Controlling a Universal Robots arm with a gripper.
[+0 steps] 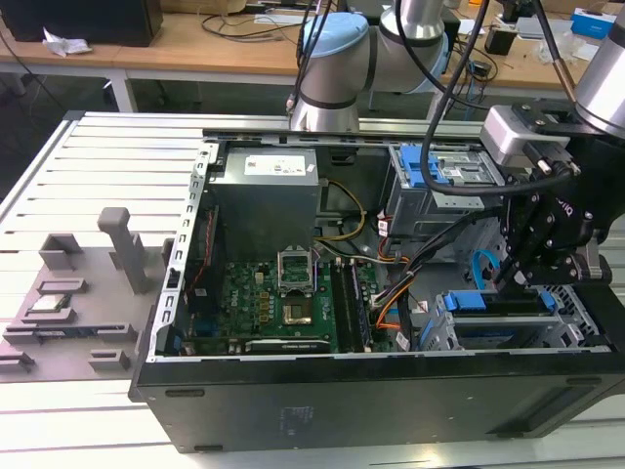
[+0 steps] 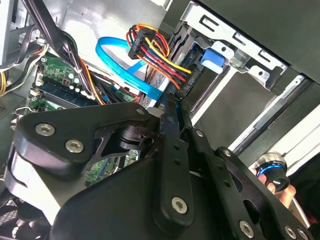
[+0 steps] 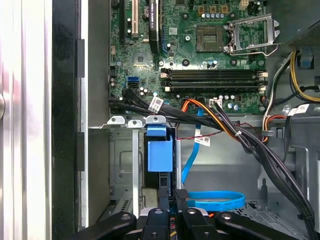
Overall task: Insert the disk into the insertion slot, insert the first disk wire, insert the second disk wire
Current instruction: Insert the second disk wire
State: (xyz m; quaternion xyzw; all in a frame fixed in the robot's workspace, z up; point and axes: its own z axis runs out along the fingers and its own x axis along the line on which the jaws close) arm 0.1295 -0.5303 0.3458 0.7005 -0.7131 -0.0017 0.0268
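**Disk seated in the cage, end effector low at the cabling end**

Disk (image 3: 159,154) is found lying inside the insertion slot (image 3: 121,165). Its bright blue carrier is framed by the silver sheet-metal walls, so the first step is judged done. In the exterior view, the cage is seen in the near corner of the open computer case (image 1: 293,410), towards the exterior view's right.

The end effector (image 3: 175,194) is held low over the end of the disk. Its fingers are drawn close together with hardly a gap between them. Whether a plug is pinched between them cannot be told. That narrow stance is judged to suit the tight space, since thin fingers can be passed between the cage wall and the wiring.

In the second wrist view, the coloured wire bundle (image 2: 156,49) and its black plug are seen just beyond the fingertips. The blue data cable (image 2: 125,65) is looped close beside it. Contact with either is not clear.

Plenty of obstruction is noted. A thick black cable loom (image 3: 240,137) is draped across the case between the motherboard (image 3: 200,55) and the cage. The taller grey bay (image 1: 430,181) with its blue latch is set just behind the working corner, and the power supply (image 1: 269,191) is further along. Well apart, on the slatted desk (image 1: 117,156), grey fixture blocks (image 1: 88,283) are laid out at the exterior view's left.
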